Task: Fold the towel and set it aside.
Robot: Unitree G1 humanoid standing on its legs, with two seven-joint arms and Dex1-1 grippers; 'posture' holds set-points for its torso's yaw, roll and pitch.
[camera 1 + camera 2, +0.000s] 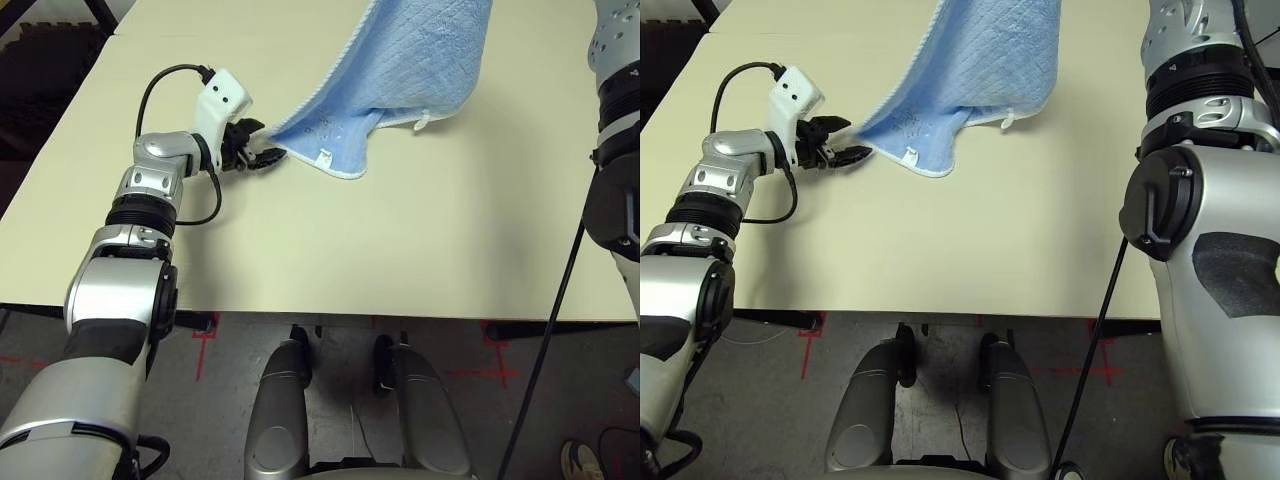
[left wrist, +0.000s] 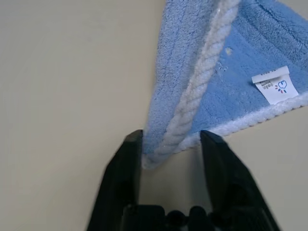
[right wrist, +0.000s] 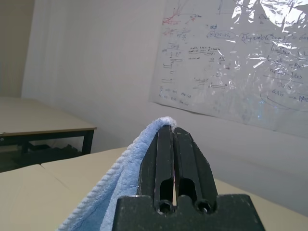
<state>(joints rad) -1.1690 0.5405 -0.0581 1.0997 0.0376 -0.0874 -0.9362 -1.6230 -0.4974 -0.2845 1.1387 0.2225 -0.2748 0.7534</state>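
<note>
Towel (image 1: 420, 70) hung over the cream table (image 1: 330, 250), pinched at a top edge by the right gripper (image 3: 172, 132), whose two fingers were pressed flat together on the white edging, held high and aimed upward. From there the cloth dropped diagonally toward the robot's left, so its long axis ran from upper right down to a low corner near the tabletop.

Key relation: that low corner pointed straight at the left gripper (image 1: 262, 152), and sat between the two black fingers (image 2: 122, 178). In the left wrist view the corded white edge (image 2: 202, 82) ran into the gap, with one finger on each side. Jaws looked partly closed but not visibly clamped; a sliver of gap showed on one side, so I couldn't call it a firm pinch, more a closing grab in progress.

White tag (image 1: 324, 156) hung on the hem just beside the corner, on the side facing the robot. A second small tab (image 1: 422, 124) dangled farther right along the lower fold.

Left arm was clearly the nearer one to the free corner; right was already committed up top. My read: the next move depends on the left fingers closing on the corner along that cord line. If they close off-centre, the thick cord could roll out of the pads.
</note>
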